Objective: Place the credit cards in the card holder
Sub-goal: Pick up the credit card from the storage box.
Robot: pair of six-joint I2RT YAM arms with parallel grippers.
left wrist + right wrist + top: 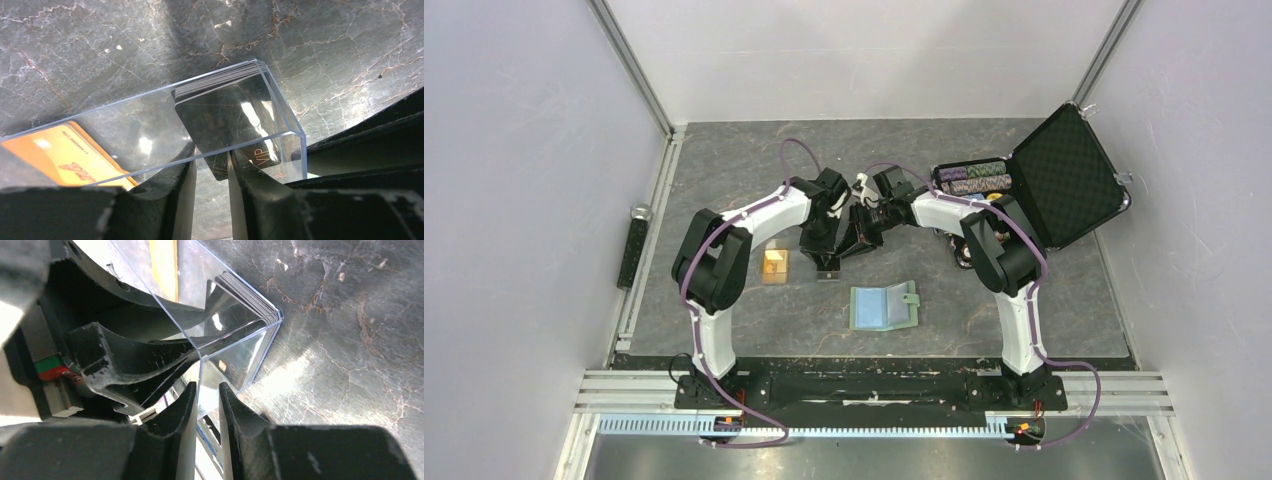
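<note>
A clear plastic box (282, 100) holds a stack of dark credit cards (220, 117); both arms meet over it at the table's middle. My left gripper (212, 172) reaches past the box's near rim, and the front dark card's corner shows in the gap between its jaws. It does not grip yet. My right gripper (206, 400) straddles a wall of the clear box (235, 347), jaws narrow but still apart. A stack of orange credit cards (775, 266) lies in the clear box, at its left end. The pale green card holder (882, 308) lies open, nearer the arm bases.
At the right stands a large black case (1064, 175) with its lid up and rows of striped poker chips (974, 178) inside. A black bar (632, 250) lies along the left rail. Grey walls enclose the dark marbled table (754, 160).
</note>
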